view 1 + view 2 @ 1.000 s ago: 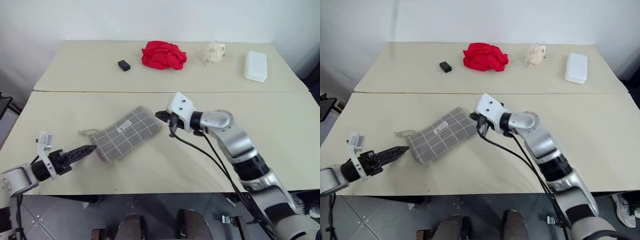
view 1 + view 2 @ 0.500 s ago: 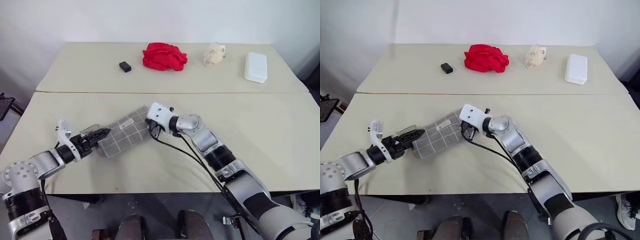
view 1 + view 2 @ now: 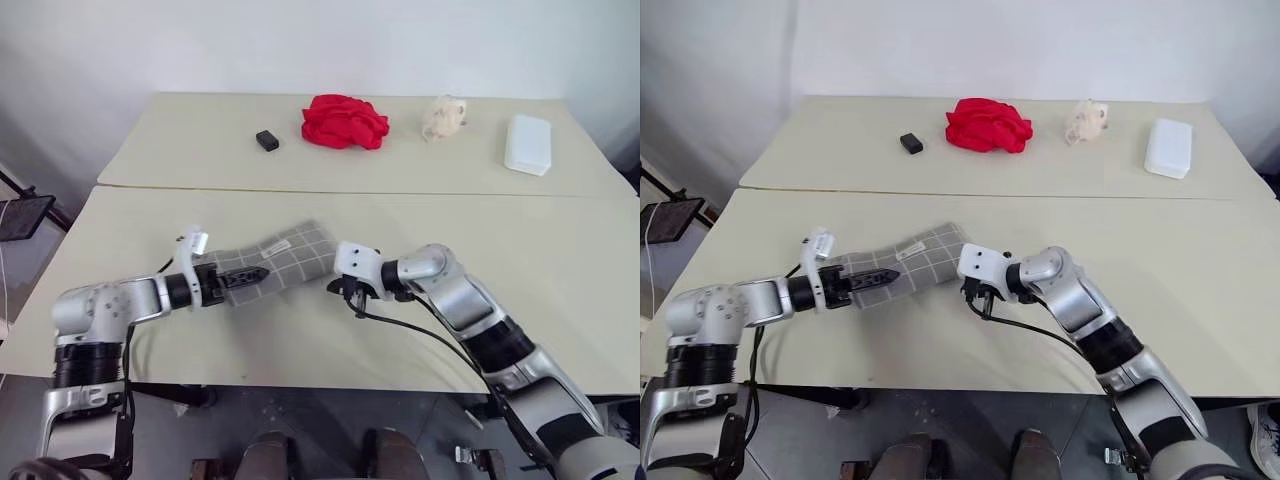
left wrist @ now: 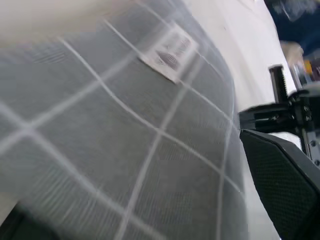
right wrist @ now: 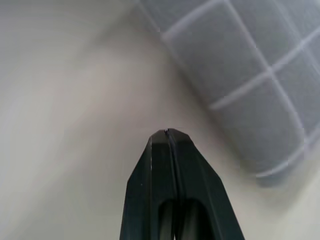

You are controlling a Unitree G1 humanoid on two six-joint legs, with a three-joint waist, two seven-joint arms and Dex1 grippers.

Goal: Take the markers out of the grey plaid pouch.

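Since a second ago the left gripper (image 3: 245, 274) has slid in over the grey plaid pouch (image 3: 290, 262), fingers spread wide, likely to enter its open end. The right gripper (image 3: 334, 288) has dropped beside the pouch's far end, fingers pressed shut, holding nothing. The pouch lies flat on the near beige bench (image 3: 300, 335); a white wall rises behind.

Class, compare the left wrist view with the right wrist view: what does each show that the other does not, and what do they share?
Left wrist view alone: the small white label on the cloth, and one black finger of the left gripper set wide to one side. Right wrist view alone: the right gripper with its two fingers pressed together, over bare table beside the pouch's corner. Both: the grey plaid pouch with its white grid lines.
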